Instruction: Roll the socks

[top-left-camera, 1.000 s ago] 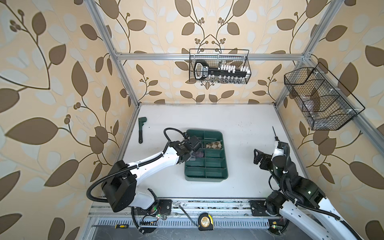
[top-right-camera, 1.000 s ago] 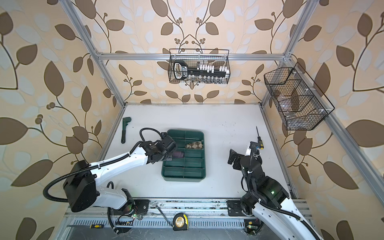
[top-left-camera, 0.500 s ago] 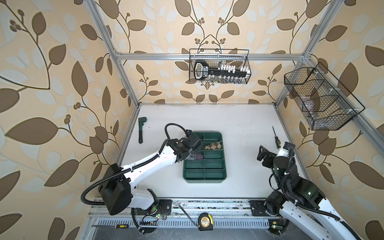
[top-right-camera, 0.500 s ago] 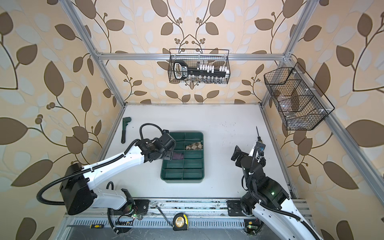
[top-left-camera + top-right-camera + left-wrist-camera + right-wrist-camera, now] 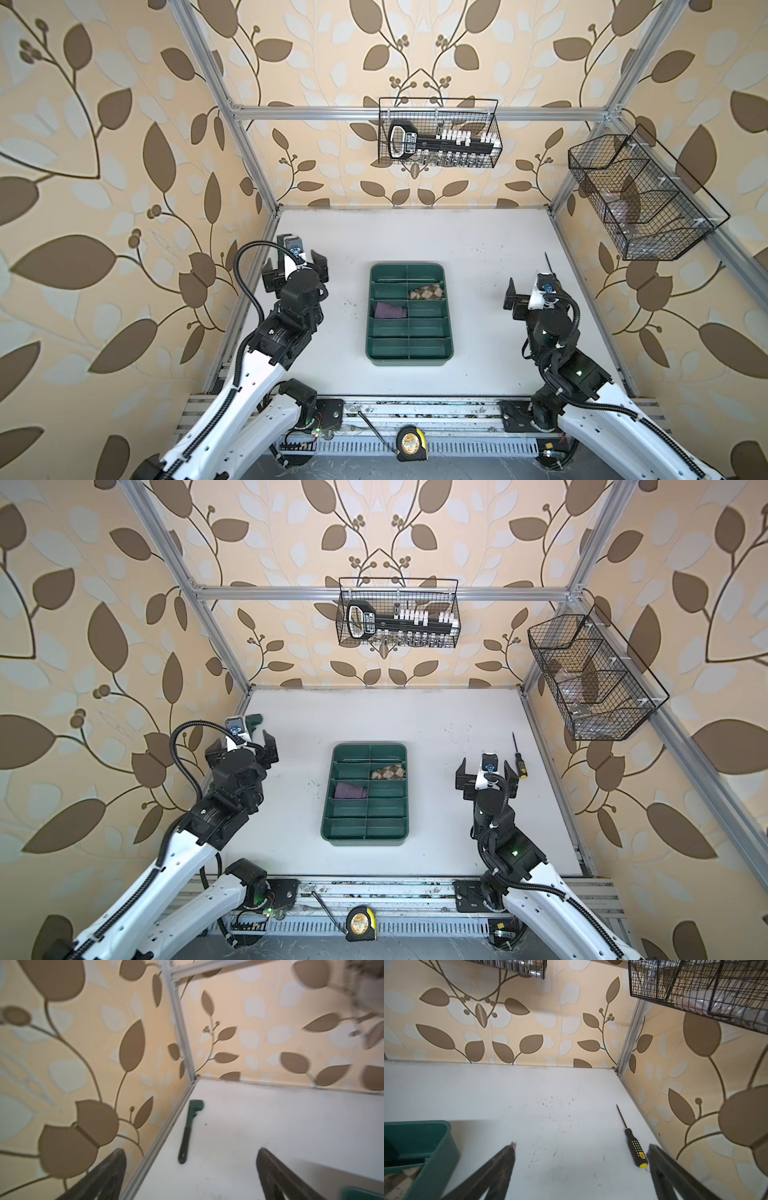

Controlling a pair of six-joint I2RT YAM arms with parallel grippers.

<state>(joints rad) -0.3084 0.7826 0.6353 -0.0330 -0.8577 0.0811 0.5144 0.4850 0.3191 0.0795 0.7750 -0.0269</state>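
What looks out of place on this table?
A wrench by the left wall and a screwdriver by the right lie loose, odd for a sock job. The socks in the tray don't match: purple sock, argyle sock.

You are getting bright, even, diffuse light in both top views, straight lines bowing toward the edges. Beyond your left gripper [image 5: 190,1149] everything is smearing with motion blur; beside your right gripper [image 5: 582,1145] the tray [image 5: 438,1165] is casting a soft shadow.
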